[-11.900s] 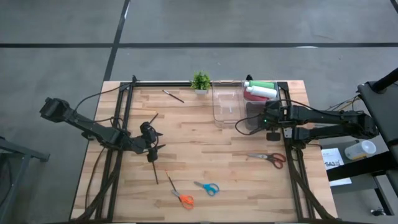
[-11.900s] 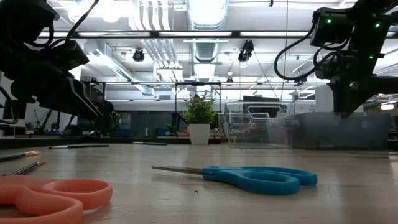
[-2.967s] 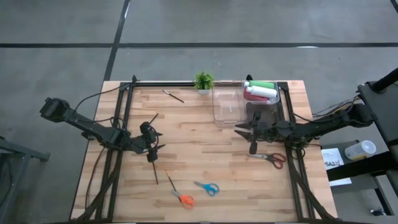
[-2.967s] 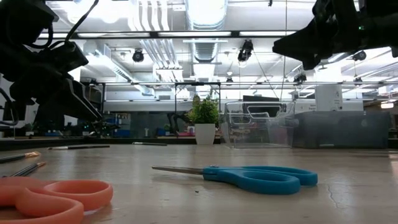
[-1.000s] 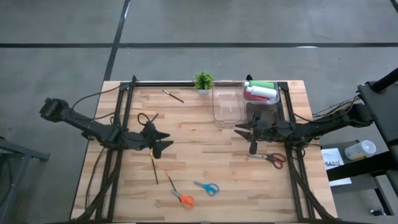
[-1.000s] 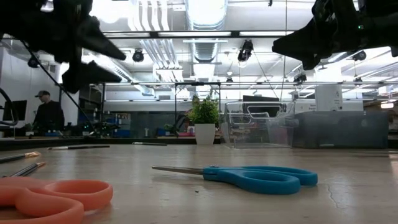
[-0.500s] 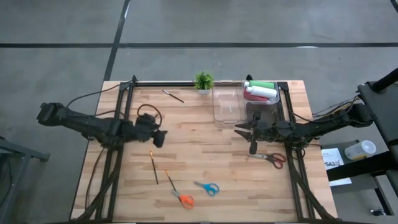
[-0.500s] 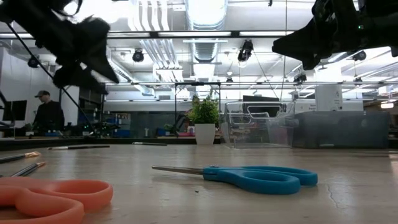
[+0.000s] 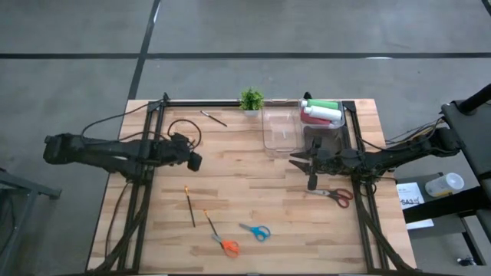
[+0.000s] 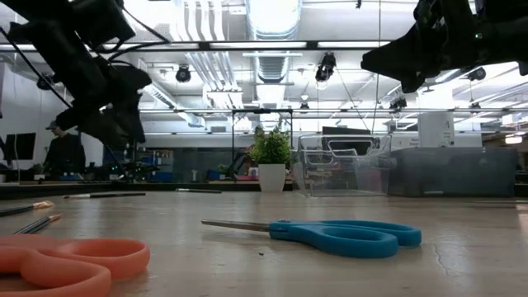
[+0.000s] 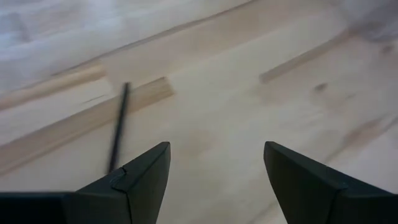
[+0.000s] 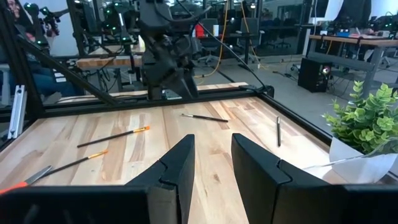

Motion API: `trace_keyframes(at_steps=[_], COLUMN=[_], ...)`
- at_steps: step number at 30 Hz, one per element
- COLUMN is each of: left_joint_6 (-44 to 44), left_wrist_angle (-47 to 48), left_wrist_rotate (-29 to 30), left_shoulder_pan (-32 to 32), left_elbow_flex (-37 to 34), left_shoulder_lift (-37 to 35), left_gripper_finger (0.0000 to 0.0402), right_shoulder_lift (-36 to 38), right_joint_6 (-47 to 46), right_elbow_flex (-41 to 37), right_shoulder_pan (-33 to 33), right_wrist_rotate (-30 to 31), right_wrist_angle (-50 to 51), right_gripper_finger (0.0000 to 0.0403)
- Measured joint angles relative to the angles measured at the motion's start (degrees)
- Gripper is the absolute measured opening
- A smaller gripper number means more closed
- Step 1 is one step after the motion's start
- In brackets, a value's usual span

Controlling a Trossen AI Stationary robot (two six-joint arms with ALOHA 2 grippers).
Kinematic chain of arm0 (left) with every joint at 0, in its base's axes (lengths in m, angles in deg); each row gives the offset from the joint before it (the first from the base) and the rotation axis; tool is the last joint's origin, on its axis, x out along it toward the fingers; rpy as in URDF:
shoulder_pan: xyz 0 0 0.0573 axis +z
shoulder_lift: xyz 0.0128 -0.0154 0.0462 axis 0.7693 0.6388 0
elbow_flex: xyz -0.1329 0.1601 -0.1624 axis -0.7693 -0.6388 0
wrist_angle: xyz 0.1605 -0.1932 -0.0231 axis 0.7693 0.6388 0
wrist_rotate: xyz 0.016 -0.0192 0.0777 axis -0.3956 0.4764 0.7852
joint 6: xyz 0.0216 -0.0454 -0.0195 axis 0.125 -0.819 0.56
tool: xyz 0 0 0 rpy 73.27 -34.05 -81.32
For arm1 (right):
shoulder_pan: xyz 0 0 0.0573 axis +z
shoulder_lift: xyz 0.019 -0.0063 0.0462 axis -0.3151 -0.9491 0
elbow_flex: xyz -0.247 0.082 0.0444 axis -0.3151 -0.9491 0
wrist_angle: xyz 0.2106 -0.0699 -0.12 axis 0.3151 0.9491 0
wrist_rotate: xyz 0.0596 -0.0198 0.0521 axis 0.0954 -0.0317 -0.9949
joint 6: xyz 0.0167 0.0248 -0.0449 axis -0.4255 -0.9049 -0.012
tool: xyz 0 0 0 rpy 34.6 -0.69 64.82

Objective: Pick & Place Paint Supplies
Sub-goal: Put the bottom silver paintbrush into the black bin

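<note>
Green, white and pink-red squeeze bottles [image 9: 321,111] lie in a bin at the far right corner. Two orange-tipped brushes [image 9: 189,205] [image 9: 209,223] lie near the table's middle left, and a dark brush [image 9: 213,117] lies by the far edge. My left gripper [image 9: 195,162] hangs open over the left part of the table, tipped downward. Its wrist view shows another dark brush [image 11: 118,127] flat on the wood, off to one side of the fingers. My right gripper [image 9: 293,160] hovers level by the bins, open a little [image 12: 211,142], with nothing between its fingers.
A clear container [image 9: 280,132] stands beside the bottle bin. A small potted plant [image 9: 250,100] sits at the far edge. Red scissors [image 9: 335,195] lie near the right gripper; blue scissors [image 9: 256,231] and orange scissors [image 9: 225,244] lie toward the near edge. Bare wood lies mid-table.
My left gripper has swung toward the table's far edge, away from the orange-tipped brushes, and tipped from slanting down to pointing more steeply downward. It has stayed open and holds nothing.
</note>
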Motion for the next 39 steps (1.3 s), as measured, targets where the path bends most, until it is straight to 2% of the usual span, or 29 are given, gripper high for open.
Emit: trace_keyframes(at_steps=[7,14,18,24,30,35,39], left_joint_6=[1.9,5.5,2.9,2.0,2.0,2.5,4.4], left_wrist_angle=[3.7,2.2,-2.9,-11.1,-19.9,-29.7,-31.4], left_wrist_rotate=[0.0,0.0,2.3,6.9,6.3,8.1,8.0], left_shoulder_pan=[3.5,5.0,5.0,5.0,5.0,5.0,5.0], left_elbow_flex=[0.0,-2.1,-5.5,-10.3,-15.8,-20.5,-21.4], left_shoulder_lift=[2.4,9.6,12.8,12.6,12.3,12.2,12.2], left_gripper_finger=[0.0266,0.0266,0.0266,0.0266,0.0266,0.0266,0.0266], right_shoulder_lift=[0.0,0.0,0.0,0.0,0.0,0.0,0.0], right_joint_6=[0.0,0.0,0.0,0.3,0.0,0.3,0.0], right_elbow_flex=[0.0,0.0,0.0,0.0,0.0,0.0,0.0], right_shoulder_pan=[0.0,0.0,0.0,0.0,0.0,0.0,0.0], right_wrist_rotate=[0.0,0.0,0.0,0.0,0.0,0.0,0.0], right_wrist_angle=[0.0,0.0,0.0,0.0,0.0,0.0,0.0], right_gripper_finger=[0.0104,0.0104,0.0104,0.0104,0.0104,0.0104,0.0104])
